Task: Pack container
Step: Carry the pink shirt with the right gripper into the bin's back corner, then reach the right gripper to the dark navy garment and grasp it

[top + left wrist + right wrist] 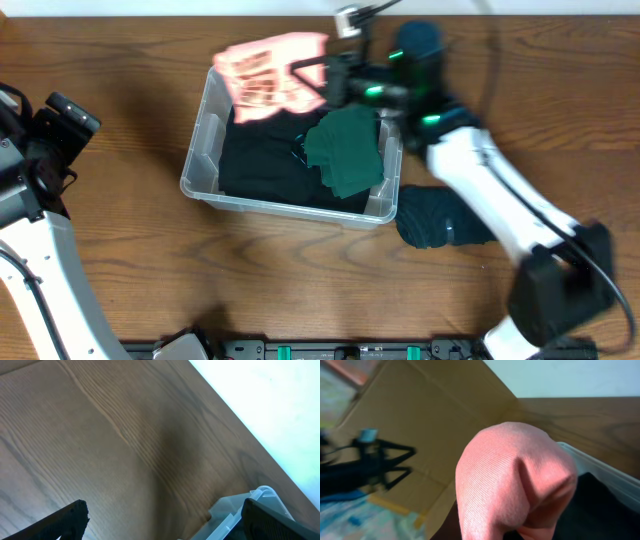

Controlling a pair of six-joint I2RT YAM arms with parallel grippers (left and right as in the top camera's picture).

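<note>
The wooden bench (pixel 120 250) fills the overhead view. The container (pixel 200 160) stands on it just above the middle, its long side running left to right. A black cloth (pixel 260 160) covers its floor, and a green cloth (pixel 345 150) lies on top toward the right end, reaching the rim. The white right arm (pixel 500 200) reaches in from the lower right, over a dark blue cloth (pixel 435 220) that lies on the bench against the container's right wall.

The right tool (pixel 318 78) sits above the container's far edge, pinching a pink cloth (pixel 268 75) that hangs over the far left corner. In the right wrist view this cloth hides the fingers.

The left tool (pixel 165 512) is well to the left of the container. Its fingers (pixel 70 517) are spread wide over bare bench, gripping nothing, with a container corner just beside the right one.
</note>
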